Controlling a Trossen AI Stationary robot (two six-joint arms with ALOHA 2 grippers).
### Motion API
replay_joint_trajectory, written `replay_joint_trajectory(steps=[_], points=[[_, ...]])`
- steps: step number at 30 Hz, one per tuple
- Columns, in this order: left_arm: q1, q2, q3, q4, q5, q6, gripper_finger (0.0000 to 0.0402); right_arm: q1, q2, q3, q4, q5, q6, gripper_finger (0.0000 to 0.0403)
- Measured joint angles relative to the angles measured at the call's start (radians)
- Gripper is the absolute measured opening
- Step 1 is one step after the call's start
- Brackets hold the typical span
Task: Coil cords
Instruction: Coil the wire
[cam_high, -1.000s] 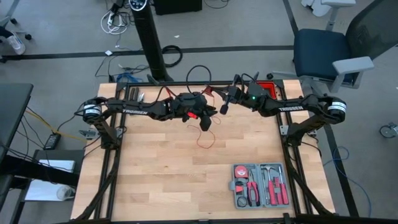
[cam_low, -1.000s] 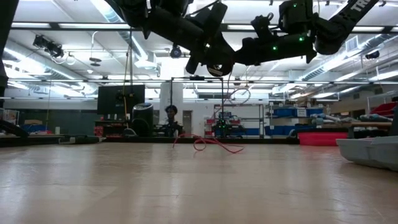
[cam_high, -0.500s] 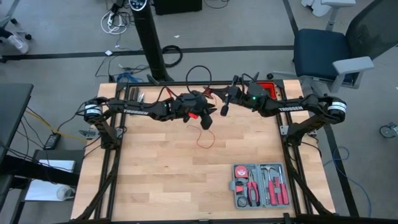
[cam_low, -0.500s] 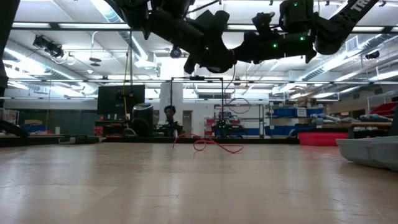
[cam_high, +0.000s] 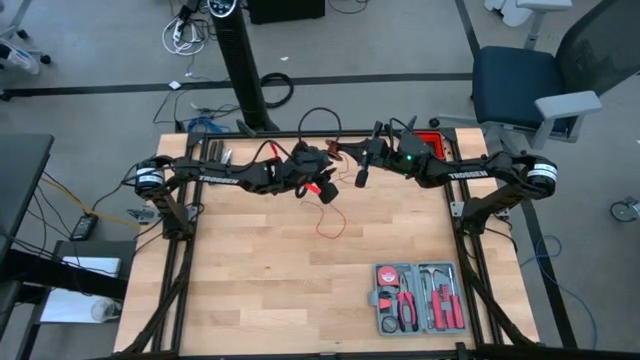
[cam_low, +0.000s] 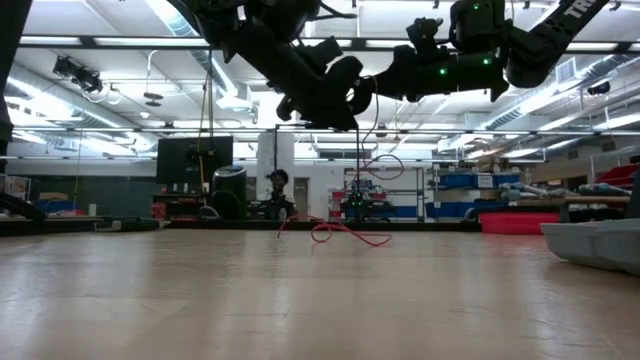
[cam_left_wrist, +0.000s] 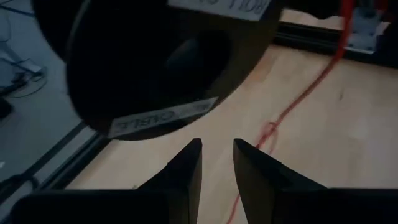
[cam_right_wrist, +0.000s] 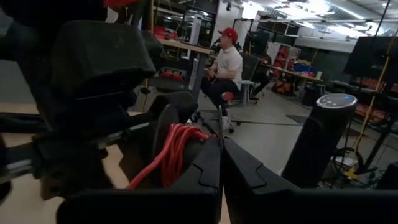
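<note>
Both hands high at tabletop's (cam_high: 250, 290) far edge: left hand (cam_high: 322, 186) part open near spool (cam_left_wrist: 155, 56); cord (cam_high: 328, 222) trails down toward near side; right hand (cam_high: 361, 176) clenched beside wound turns.

From my right wrist camera I see the right gripper (cam_right_wrist: 220, 163) with its two dark fingers pressed together. Just past them, turns of the red cord (cam_right_wrist: 176, 151) lie wound on a black spool (cam_right_wrist: 163, 127) — held up by those same closed fingers. Behind, a seated person (cam_right_wrist: 225, 68) and a black cylindrical tower (cam_right_wrist: 320, 140).
</note>
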Motion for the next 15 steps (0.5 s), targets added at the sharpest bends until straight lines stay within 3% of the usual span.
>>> replay_joint_trajectory(steps=[7,15], points=[[-0.002,0.007,0.0,-0.043,0.254,-0.015,0.0094,-0.016,0.0,0.0,-0.003,-0.004,-0.021,0.0003],[-0.001,0.061,0.0,0.041,0.264,-0.044,0.0094,-0.016,0.0,0.0,0.003,-0.042,0.002,0.0003]])
